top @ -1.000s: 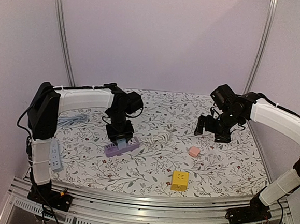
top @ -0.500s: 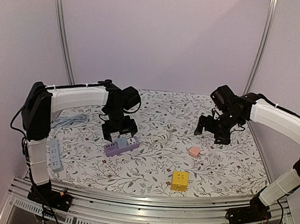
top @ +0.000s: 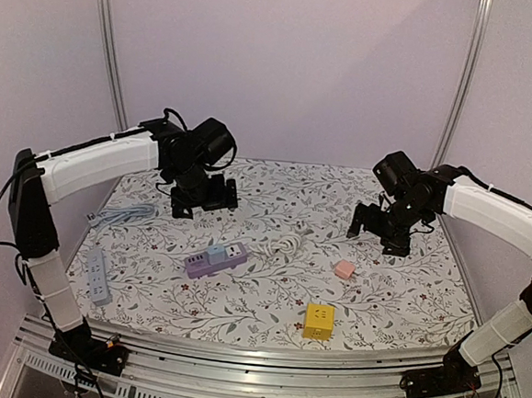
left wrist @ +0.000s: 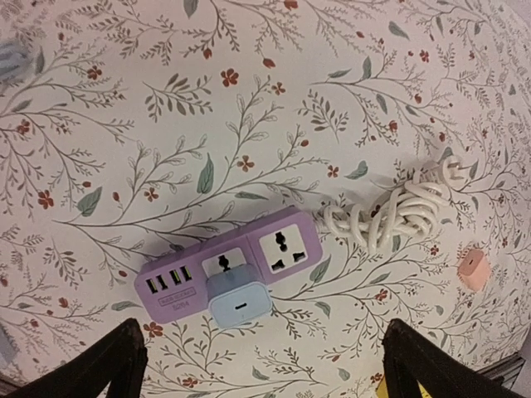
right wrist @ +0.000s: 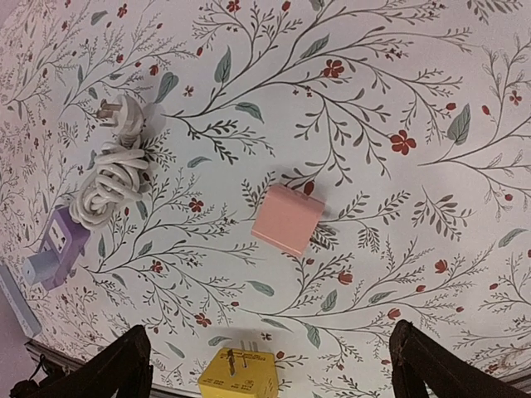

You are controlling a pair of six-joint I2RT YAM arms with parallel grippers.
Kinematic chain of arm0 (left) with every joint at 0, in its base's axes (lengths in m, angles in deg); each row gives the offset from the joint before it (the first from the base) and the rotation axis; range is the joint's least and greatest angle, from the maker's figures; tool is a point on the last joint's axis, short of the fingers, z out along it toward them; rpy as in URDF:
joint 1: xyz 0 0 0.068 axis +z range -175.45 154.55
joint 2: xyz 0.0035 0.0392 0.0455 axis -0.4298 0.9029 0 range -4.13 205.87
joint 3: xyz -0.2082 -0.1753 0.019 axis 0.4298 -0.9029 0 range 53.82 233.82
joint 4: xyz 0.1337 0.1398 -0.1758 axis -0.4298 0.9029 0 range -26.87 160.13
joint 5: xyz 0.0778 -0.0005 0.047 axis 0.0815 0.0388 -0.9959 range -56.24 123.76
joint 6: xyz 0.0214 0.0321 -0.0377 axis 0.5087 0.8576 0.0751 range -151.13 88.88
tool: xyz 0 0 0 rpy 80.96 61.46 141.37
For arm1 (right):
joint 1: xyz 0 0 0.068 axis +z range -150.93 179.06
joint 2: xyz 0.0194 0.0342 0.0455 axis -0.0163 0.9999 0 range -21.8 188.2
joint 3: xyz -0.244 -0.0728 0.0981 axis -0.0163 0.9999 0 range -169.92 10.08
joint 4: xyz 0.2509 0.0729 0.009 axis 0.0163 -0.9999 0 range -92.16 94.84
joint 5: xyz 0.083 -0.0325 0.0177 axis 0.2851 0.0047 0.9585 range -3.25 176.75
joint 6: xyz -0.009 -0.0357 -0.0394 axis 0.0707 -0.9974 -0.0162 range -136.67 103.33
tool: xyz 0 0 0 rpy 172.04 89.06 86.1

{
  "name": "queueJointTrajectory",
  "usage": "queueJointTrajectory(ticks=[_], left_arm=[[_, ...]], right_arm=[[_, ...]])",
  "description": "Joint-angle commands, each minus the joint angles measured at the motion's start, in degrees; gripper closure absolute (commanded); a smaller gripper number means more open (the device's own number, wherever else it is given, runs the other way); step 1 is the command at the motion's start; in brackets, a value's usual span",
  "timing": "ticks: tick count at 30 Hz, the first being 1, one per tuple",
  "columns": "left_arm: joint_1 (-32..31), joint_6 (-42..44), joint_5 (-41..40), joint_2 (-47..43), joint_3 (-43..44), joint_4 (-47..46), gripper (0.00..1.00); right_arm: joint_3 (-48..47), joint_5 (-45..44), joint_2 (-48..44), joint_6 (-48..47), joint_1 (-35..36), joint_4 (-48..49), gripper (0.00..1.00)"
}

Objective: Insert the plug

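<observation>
Jaws on left gripper are spread wide with nothing between them; its fingers show only at the lower corners of the wrist view. Right gripper same: wide open, empty. In top view left gripper hangs over far-left part of table, well apart from the strip. Right gripper hangs over far-right part, angled down.

Plug, a pale blue block, sits on the middle socket of the purple strip, between USB ports and universal socket. Body stands up off the strip face, prongs hidden. Top view: plug on strip, left of table centre. Strip's long axis runs near-left to far-right, slightly skewed to the near edge. USB end is left, cord end right.

Coil of white cord lies just right of strip, joined to its right end; loose prongs stick out at the coil's far-right end. Pink cube sits right of coil, apart. Yellow cube sits close to near edge, right of centre; prongs show on it in right wrist view. White bar lies at near-left edge, pale cable at left edge.

Bare cloth lies near, far and left of strip, with an open stretch between strip and left gripper.
</observation>
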Motion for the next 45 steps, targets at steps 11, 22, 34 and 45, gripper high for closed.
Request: queueJointTrajectory(ticks=[11, 22, 34, 45], left_arm=[[5.2, 17.54, -4.55, -17.79, -6.95, -6.72, 0.01], [5.97, 24.18, 4.78, -25.84, -14.12, -12.23, 0.0], [5.97, 28.64, 10.28, -35.63, -20.35, -24.57, 0.01], [5.97, 31.45, 13.43, -39.19, -21.13, -26.46, 0.01]], right_arm=[[2.85, -3.21, 1.61, 3.56, -0.34, 1.24, 0.01], [8.22, -1.2, 1.96, -17.71, 0.94, 11.29, 0.01], [8.43, 4.5, -0.06, -43.8, 1.15, 20.08, 0.01], [8.52, 9.55, 4.41, -62.79, 1.13, 16.72, 0.01]])
